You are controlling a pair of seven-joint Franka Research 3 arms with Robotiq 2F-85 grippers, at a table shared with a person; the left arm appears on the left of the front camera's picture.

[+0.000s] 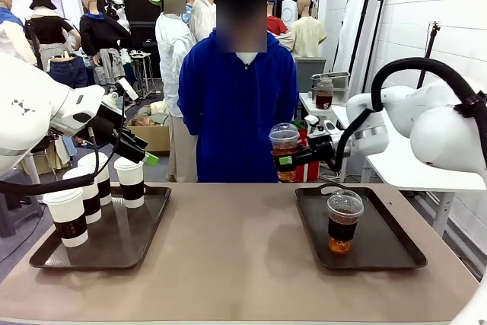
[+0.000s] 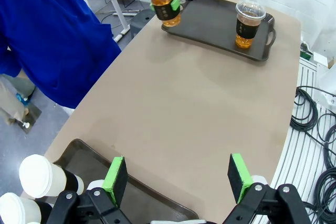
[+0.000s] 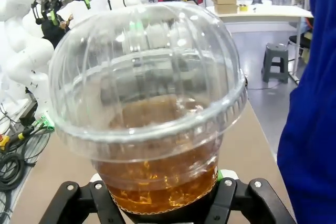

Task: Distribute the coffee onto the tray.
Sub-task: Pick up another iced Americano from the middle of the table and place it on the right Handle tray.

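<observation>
Left tray: I see a dark tray point(image 1: 152, 222) on my left side of the table point(image 1: 236, 264), holding four white paper cups point(image 1: 68, 217) with lids and dark brown bands. They stand upright, grouped toward its left and far part.

Left gripper: my left gripper point(image 1: 135, 150) hangs above the far edge of that tray, just over the rightmost paper cup point(image 1: 130, 181). In its wrist view the green pads point(image 2: 115, 174) stand wide apart with nothing between them; two paper cups show at the lower left corner there.

Person: someone in a blue top point(image 1: 237, 108) stands at the far side of the table, roughly in the middle.

Right gripper: my right gripper point(image 1: 288, 160) is clamped on a clear dome-lidded cup of brown coffee point(image 1: 284, 148), held in the air above the far left corner of the right tray. In its wrist view the dome lid point(image 3: 147, 72) bulks large, with the fingers gripping the cup at its lower part. The cup looks close to upright.

Right tray: a second dark tray point(image 1: 380, 245) sits on my right side. One clear dome-lidded cup point(image 1: 343, 221) with a dark band stands upright on it, near its middle, well apart from the held cup.
</observation>
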